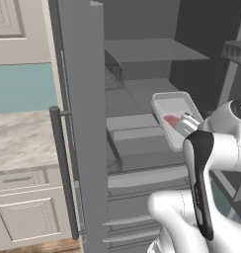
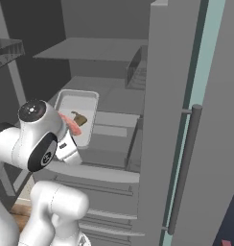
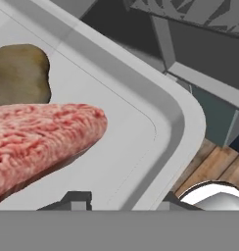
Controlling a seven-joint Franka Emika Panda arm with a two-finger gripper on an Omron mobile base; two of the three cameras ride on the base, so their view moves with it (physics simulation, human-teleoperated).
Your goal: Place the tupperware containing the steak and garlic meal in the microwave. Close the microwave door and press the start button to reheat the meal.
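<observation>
Tupperware (image 1: 168, 106) held up before open fridge (image 1: 142, 69) shelves, long axis running away from arm toward fridge interior, near end tipped slightly down. Gripper (image 3: 124, 198) jaws partly closed, clamped on tray's near rim. Steak (image 3: 38, 139) and brownish garlic (image 3: 18, 73) inside tray.

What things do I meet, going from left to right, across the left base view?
Cabinet drawer → dark bar handle → open grey fridge door → tupperware with the steak → robot arm.
</observation>
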